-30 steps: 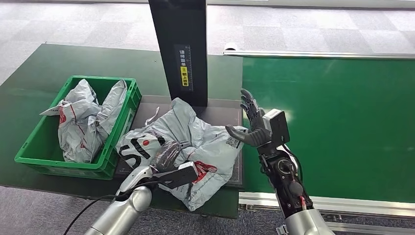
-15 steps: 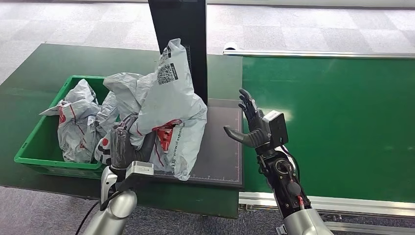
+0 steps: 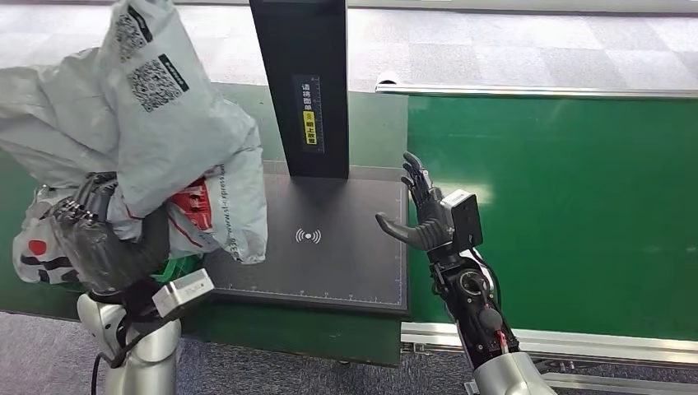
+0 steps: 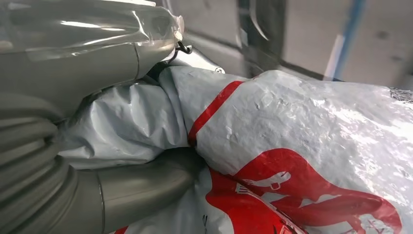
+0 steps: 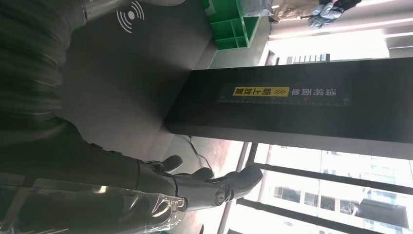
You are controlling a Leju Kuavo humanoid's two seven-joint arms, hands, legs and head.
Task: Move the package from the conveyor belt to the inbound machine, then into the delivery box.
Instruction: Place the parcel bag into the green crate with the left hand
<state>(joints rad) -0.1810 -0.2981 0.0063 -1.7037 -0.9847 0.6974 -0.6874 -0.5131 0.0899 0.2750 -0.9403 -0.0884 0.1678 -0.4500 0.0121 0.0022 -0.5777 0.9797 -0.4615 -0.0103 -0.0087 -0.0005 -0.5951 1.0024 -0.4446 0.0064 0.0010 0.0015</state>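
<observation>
I'm seeing my left hand gripping the grey package and holding it up in the air at the far left, above what looks like the green delivery box, though the bag is hiding most of it. Over in the middle, the inbound machine is sitting bare-topped under its black post, and my right hand is hovering empty at its right edge, fingers spread, with the conveyor belt running alongside.
</observation>
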